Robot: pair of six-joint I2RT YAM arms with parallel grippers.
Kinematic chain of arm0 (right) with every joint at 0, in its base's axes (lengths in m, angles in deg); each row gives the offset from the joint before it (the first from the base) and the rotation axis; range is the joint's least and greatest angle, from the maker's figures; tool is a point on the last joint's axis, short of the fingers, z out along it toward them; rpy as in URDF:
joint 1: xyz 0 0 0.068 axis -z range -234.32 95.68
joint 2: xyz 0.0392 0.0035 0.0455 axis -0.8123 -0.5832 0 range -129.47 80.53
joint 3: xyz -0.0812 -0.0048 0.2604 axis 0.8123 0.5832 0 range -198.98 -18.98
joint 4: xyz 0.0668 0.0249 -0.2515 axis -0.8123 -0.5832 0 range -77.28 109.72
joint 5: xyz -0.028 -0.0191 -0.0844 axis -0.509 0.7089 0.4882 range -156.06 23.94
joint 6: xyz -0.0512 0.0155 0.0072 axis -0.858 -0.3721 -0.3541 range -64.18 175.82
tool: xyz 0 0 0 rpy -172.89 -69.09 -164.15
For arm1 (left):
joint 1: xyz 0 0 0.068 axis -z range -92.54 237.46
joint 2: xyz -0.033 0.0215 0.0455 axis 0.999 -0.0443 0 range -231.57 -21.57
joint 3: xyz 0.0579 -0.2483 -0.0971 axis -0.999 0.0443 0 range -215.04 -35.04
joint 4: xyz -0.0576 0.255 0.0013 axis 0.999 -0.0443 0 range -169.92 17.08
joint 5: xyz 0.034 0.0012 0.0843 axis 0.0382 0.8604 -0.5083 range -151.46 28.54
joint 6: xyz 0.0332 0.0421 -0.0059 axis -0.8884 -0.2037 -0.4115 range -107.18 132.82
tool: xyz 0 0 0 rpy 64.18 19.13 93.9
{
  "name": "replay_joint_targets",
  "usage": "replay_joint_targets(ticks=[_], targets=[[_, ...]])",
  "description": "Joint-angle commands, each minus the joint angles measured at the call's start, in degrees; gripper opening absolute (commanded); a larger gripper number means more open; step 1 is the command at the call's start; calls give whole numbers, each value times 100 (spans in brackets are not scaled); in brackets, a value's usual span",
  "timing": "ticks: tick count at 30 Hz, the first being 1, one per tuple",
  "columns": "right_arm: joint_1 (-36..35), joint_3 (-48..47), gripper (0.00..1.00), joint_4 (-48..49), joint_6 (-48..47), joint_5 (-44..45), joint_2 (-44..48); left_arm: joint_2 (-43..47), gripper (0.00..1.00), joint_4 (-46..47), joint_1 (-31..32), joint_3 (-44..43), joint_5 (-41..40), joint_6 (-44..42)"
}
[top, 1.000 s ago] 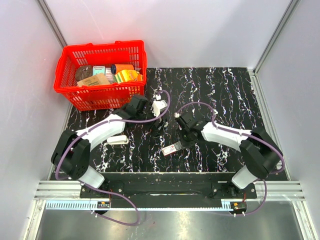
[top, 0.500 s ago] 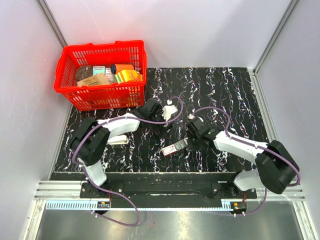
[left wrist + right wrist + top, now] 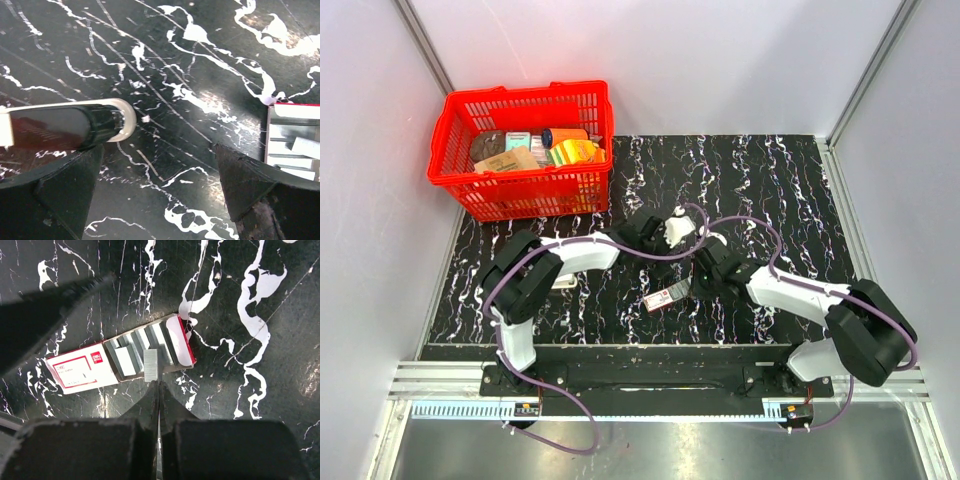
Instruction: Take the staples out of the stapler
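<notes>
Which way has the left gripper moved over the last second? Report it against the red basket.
Yes. The left gripper has moved right in the top view, farther from the red basket, which has stayed put.

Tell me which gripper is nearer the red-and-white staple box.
Right. The right gripper, closed, hangs at the edge of the box; the left gripper, open, has the box off to one side.

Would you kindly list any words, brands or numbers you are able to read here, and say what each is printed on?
"deli" (likely, barely legible): white letters in a small red logo on the staple box lid.
Red-framed panel on the same lid: print too small to read.
Packets in the red basket: labels too blurred to read.
</notes>
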Motion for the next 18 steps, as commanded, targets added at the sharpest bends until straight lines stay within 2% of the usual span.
replay_joint_targets(ticks=[1,18], targets=[[41,-26,0,345,71,28,-143,-150,99,326,202,-215,-133,-218],[58,-52,0,257,54,72,-21,-150,99,194,413,-66,78,-271]])
